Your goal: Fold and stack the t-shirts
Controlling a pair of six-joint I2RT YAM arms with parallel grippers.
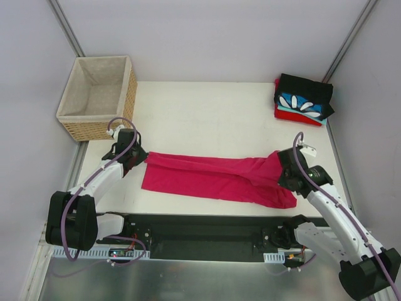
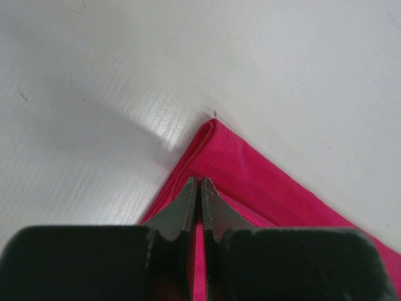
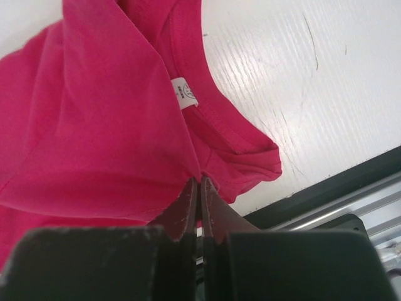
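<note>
Top external view showed the pink shirt stretched along the six-o'clock edge of the bench, left hand and right hand each pinching an end. Folding seemed midway; next, both ends should meet, before joining the folded stack at two o'clock.

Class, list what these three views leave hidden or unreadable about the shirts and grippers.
Right wrist view: print on the neck label too small to read.
Top view: the black shirt covers most of the stack below it.
Left wrist view: the body of the left gripper hides the pink shirt beneath it.
</note>
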